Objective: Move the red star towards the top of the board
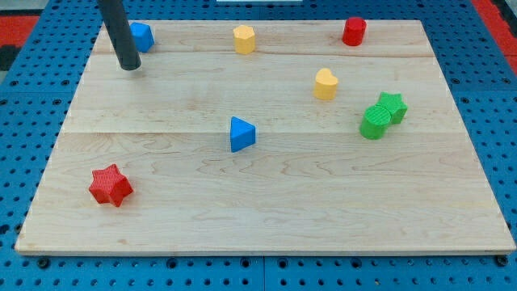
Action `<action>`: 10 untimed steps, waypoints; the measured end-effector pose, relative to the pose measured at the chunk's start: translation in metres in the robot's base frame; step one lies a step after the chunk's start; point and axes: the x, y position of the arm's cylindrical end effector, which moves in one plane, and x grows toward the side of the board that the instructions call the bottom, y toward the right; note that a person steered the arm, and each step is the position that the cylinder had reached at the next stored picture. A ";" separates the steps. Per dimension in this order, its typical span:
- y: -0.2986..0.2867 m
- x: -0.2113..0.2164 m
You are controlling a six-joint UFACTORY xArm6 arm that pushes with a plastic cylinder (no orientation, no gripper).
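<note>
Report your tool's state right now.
No grasping tool, only a rod: my tip holds nothing, moving beside the blue block, far from the red star.

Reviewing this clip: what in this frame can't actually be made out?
- Blue block, view's top left: my rod covers its left part, so its shape is unclear.
- Rod: cut off by the view's top edge; only its lower part shows.
- Two green blocks: whether they touch or overlap cannot be told.
- Red star: fully visible.
</note>
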 end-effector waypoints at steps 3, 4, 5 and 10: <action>0.079 0.142; 0.076 0.228; 0.102 0.260; -0.002 0.264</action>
